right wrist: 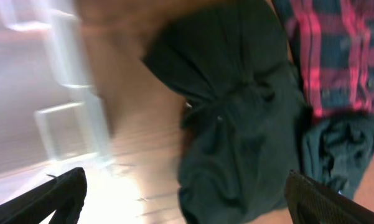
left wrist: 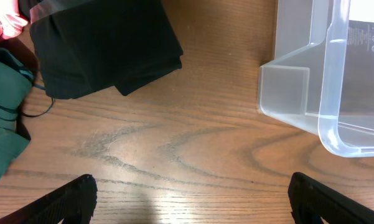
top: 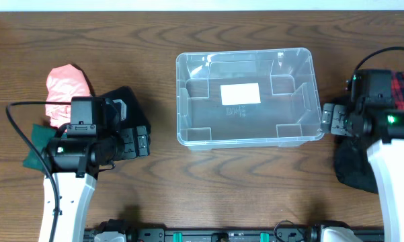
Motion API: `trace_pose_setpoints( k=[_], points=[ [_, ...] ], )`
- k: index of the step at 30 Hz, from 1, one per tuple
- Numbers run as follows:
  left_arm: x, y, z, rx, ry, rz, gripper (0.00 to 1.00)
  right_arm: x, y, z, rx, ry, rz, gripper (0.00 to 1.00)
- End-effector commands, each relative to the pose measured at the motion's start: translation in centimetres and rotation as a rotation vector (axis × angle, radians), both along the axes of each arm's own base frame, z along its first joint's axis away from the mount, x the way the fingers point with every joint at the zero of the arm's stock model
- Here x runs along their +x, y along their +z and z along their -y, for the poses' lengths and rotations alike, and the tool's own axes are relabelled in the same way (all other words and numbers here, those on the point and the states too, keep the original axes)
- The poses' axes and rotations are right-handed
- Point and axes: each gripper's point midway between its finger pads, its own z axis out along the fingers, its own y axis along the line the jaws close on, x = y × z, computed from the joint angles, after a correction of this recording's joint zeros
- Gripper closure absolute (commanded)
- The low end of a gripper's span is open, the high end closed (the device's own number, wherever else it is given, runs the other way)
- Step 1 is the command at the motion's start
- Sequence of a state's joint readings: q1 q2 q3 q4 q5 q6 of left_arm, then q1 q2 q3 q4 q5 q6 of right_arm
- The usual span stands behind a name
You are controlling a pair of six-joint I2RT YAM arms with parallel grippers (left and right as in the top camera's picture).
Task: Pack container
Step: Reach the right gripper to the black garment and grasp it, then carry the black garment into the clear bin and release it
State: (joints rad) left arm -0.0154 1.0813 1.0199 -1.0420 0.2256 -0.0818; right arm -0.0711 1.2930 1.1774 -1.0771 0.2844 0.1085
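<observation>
The view is blurred. A dark garment (right wrist: 236,106) lies crumpled mid-counter (right wrist: 134,112). A red-and-blue plaid shirt (right wrist: 336,56) touches its upper right edge, with a dark teal cloth (right wrist: 339,149) bunched below it. The container (right wrist: 56,81) stands left, apart from the garment. The jaws stand wide apart at the bottom corners.

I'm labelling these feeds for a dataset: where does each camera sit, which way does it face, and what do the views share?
Overhead: fixed above the table, facing straight down on the container; left arm and right arm show.
Left wrist: on the left arm, angled down at black cloth and a container corner; left gripper open at bottom.
Right wrist: blurred, angled down at a dark garment and plaid shirt; right gripper open at bottom.
Shared: all three see the container.
</observation>
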Motion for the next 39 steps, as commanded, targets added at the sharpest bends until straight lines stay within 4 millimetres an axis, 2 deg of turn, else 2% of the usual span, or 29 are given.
trace_pose_setpoints(
  k=[1, 4, 13, 20, 22, 24, 28, 31, 35, 39],
  points=[
    [0.2, 0.7, 0.1, -0.001, 0.004, 0.017, 0.02, -0.1, -1.8, 2.9, -0.020, -0.122, -0.067, 0.01],
    [0.2, 0.7, 0.1, -0.001, 0.004, 0.017, 0.02, -0.6, -4.5, 4.7, -0.001, -0.182, -0.164, 0.01],
    [0.2, 0.7, 0.1, -0.001, 0.004, 0.017, 0.02, -0.4, -11.9, 5.9, 0.017, -0.190, -0.393, 0.01],
    [0.2, 0.7, 0.1, -0.001, 0.004, 0.017, 0.02, -0.6, -16.1, 7.4, -0.060, -0.272, -0.485, 0.02],
    [0.2, 0.7, 0.1, -0.001, 0.004, 0.016, 0.02, -0.5, -16.7, 7.4, -0.058, -0.271, -0.492, 0.15],
    [0.2, 0.7, 0.1, -0.001, 0.004, 0.017, 0.02, -0.3, -16.8, 7.2, -0.053, -0.268, -0.485, 0.41],
    [0.2, 0.7, 0.1, -0.001, 0.004, 0.017, 0.02, 0.2, -15.3, 7.1, -0.053, -0.265, -0.443, 0.74],
    [0.2, 0.7, 0.1, -0.001, 0.003, 0.017, 0.02, 1.3, -12.4, 7.0, -0.058, -0.262, -0.348, 0.98],
    [0.2, 0.7, 0.1, -0.001, 0.003, 0.016, 0.02, 3.0, -6.2, 6.3, -0.066, -0.225, -0.158, 0.99],
    [0.2, 0.7, 0.0, -0.001, 0.004, 0.017, 0.02, 4.2, 1.4, 4.1, -0.074, -0.114, 0.074, 0.99]
  ],
)
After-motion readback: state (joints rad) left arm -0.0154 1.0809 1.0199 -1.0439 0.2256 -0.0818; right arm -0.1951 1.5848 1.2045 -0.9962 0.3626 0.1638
